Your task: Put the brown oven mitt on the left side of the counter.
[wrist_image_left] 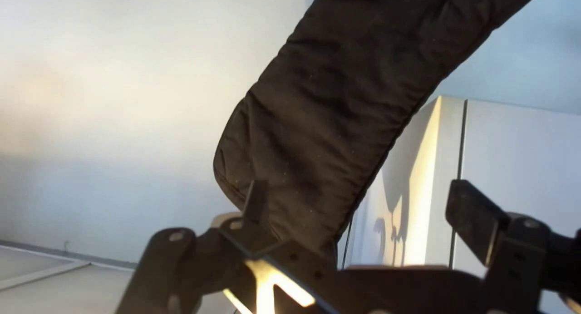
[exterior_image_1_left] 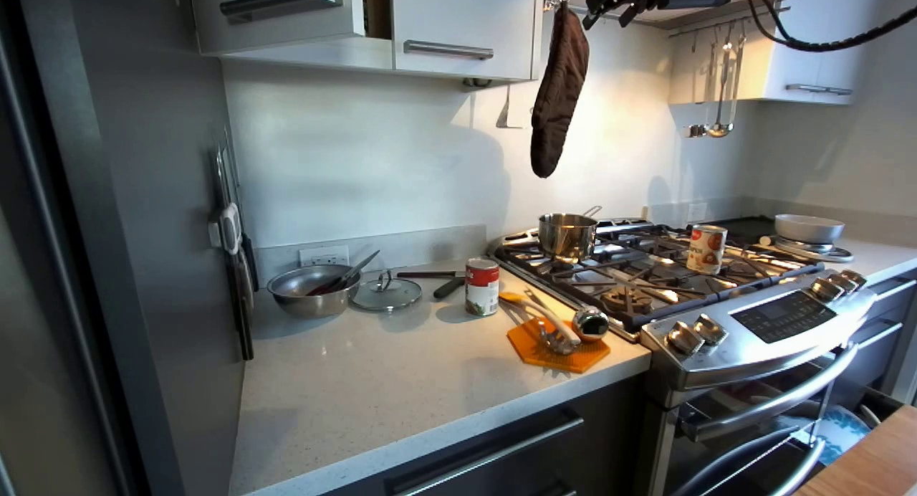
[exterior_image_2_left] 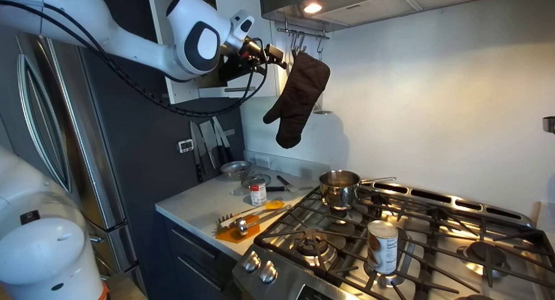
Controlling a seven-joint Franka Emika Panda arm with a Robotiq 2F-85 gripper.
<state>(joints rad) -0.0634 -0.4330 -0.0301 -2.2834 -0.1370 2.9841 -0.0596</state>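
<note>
Brown oven mitt point(exterior_image_2_left: 299, 100): one, hanging from the hook rail point(exterior_image_2_left: 311, 35). Gripper point(wrist_image_left: 358, 200): one, jaws spread, holding nothing; depth to mitt unclear in wrist view. Step, judged: pre-grasp. Next: bring mitt's upper end between jaws, close, unhook. Cans point(exterior_image_1_left: 482, 288): two, one on counter point(exterior_image_1_left: 344, 396), one on stove point(exterior_image_1_left: 720, 356). Also one metal bowl point(exterior_image_1_left: 315, 306), one glass lid point(exterior_image_1_left: 387, 296), one steel saucepan point(exterior_image_2_left: 339, 194).

In both exterior views we look down across tabletop point(exterior_image_1_left: 344, 381) and stove point(exterior_image_2_left: 433, 243) to the wall point(exterior_image_1_left: 358, 159); the inverted wrist view faces the oven mitt point(wrist_image_left: 322, 114) closely, past the tool point(wrist_image_left: 357, 191).
</note>
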